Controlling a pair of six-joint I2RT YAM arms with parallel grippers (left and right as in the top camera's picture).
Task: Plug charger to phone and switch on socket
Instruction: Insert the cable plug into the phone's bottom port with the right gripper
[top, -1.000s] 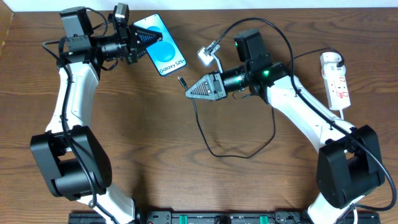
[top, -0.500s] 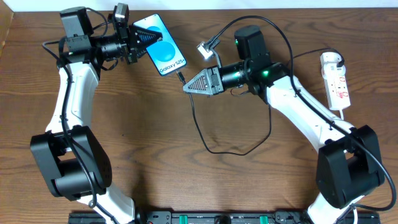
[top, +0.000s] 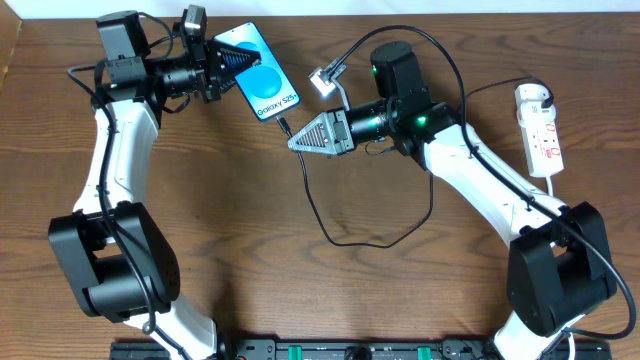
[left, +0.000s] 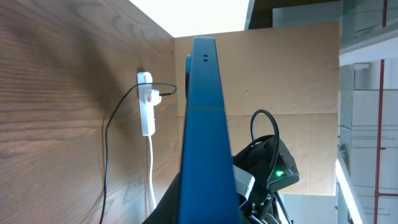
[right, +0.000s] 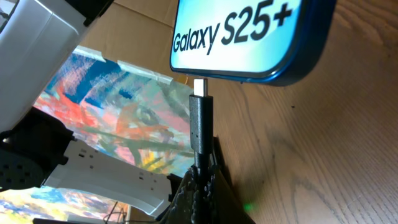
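Note:
The phone (top: 263, 73), its blue screen reading "Galaxy S25+", is held tilted at the back left by my left gripper (top: 226, 61), which is shut on its upper end. In the left wrist view the phone (left: 202, 118) shows edge-on. My right gripper (top: 296, 141) is shut on the charger just behind its plug (top: 285, 125). In the right wrist view the plug (right: 200, 121) stands with its metal tip right at the phone's bottom edge (right: 249, 37); I cannot tell if it has entered the port. The socket (top: 540, 128) lies at the far right.
The black charger cable loops across the table's middle (top: 352, 243) and runs back under my right arm to a white adapter (top: 532, 95) at the power strip's far end. The strip also shows in the left wrist view (left: 146, 112).
My right gripper has moved left and toward the phone with the plug, bringing the tip up to the phone's bottom edge. The left arm and phone have not moved.

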